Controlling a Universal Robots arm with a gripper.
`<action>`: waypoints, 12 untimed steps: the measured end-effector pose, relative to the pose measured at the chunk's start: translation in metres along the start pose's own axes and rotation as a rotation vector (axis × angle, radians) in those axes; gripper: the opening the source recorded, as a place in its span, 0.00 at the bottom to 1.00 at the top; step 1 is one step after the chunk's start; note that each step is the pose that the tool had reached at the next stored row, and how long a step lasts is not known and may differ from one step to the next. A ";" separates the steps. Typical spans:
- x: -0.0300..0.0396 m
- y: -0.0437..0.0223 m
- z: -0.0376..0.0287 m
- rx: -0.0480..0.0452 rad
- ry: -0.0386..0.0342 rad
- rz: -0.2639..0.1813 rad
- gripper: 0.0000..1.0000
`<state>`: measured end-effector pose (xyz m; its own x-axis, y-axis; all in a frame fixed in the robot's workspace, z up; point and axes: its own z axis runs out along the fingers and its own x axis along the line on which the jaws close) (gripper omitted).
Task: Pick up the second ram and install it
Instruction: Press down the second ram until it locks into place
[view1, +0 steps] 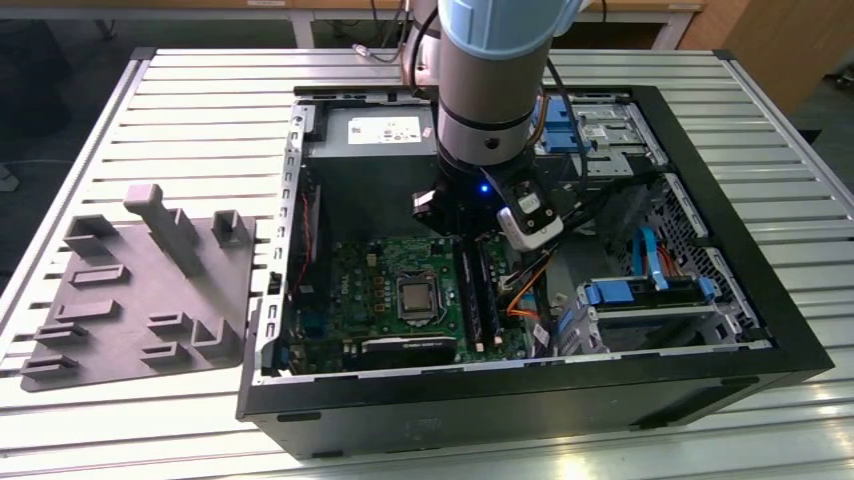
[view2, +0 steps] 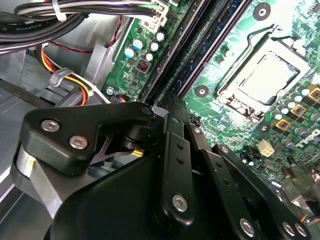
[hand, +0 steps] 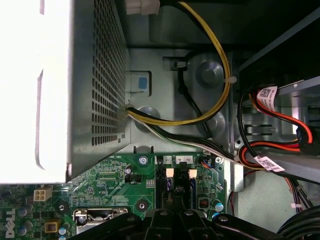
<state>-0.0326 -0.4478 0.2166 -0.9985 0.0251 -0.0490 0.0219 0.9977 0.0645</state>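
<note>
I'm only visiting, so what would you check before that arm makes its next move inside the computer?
1. Computer case lying open, insides reachable: ok.
2. Gripper lined up over the long black memory slots beside the processor socket: ok.
3. Memory stick held in the gripper: no.
4. Memory stick pressed fully into a slot: cannot tell.
5. Orange cables kept off the slots: ok; they lie beside them, toward the exterior view's right.
</note>
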 end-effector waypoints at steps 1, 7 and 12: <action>0.0000 0.0000 0.0000 0.0000 0.0000 0.000 0.11; -0.0003 0.0004 -0.0046 -0.0007 -0.0003 0.000 0.11; -0.0007 0.0009 -0.0137 -0.0003 -0.0001 0.000 0.11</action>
<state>-0.0326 -0.4477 0.2304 -0.9985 0.0252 -0.0491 0.0220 0.9977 0.0648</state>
